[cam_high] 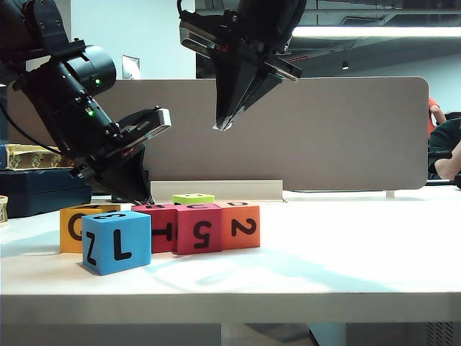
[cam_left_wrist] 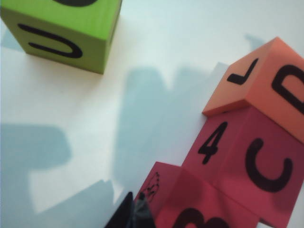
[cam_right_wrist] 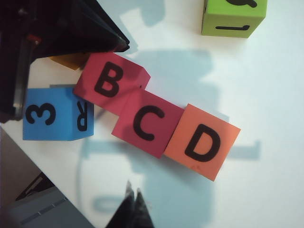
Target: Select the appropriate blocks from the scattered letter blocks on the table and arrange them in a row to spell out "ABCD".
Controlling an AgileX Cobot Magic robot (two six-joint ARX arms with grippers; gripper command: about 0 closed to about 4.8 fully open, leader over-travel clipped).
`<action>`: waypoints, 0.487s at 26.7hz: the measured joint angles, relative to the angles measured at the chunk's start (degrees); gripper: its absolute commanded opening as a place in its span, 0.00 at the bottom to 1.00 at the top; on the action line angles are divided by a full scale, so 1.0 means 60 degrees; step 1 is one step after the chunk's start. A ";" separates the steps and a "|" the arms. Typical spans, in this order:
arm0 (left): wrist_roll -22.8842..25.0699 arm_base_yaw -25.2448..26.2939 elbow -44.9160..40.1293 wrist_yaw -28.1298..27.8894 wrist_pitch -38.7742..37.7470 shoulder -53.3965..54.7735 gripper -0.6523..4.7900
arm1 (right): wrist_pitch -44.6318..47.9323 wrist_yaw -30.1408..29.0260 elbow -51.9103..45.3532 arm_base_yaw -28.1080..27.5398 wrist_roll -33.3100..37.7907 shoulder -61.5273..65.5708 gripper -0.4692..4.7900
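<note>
Row so far: the red B block [cam_right_wrist: 112,82], the pink-red C block [cam_right_wrist: 148,123] and the orange D block [cam_right_wrist: 203,147] are sitting side by side and touching on the white bench [cam_high: 324,252], letters facing up.
Missing letter: the yellow-orange block [cam_high: 71,227] is lying just beyond the B end of the row, mostly hidden; its A face is not showing in any view.
Left tool: the left tool [cam_high: 142,196] is pinched shut and holding nothing, its tip hanging low just behind the red B block, close to the gap between it and the yellow-orange block.
Right tool: the right tool [cam_high: 222,127] is shut and empty, hovering high above the row.
Key relation: the yellow-orange block is lying just beside the left tool's tip, at the B end of the row; the left arm is far nearer to it.
In the way: the blue block [cam_high: 116,241] is standing in front of the yellow-orange one, overlapping the B block's front in the exterior view.
Clear of the row: the lime-green block [cam_right_wrist: 233,17] is sitting apart, behind the row.
</note>
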 measured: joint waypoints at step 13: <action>0.0000 -0.0022 0.0007 -0.0098 -0.0226 -0.0004 0.11 | -0.0004 0.0004 0.0000 0.0000 0.0000 0.0000 0.08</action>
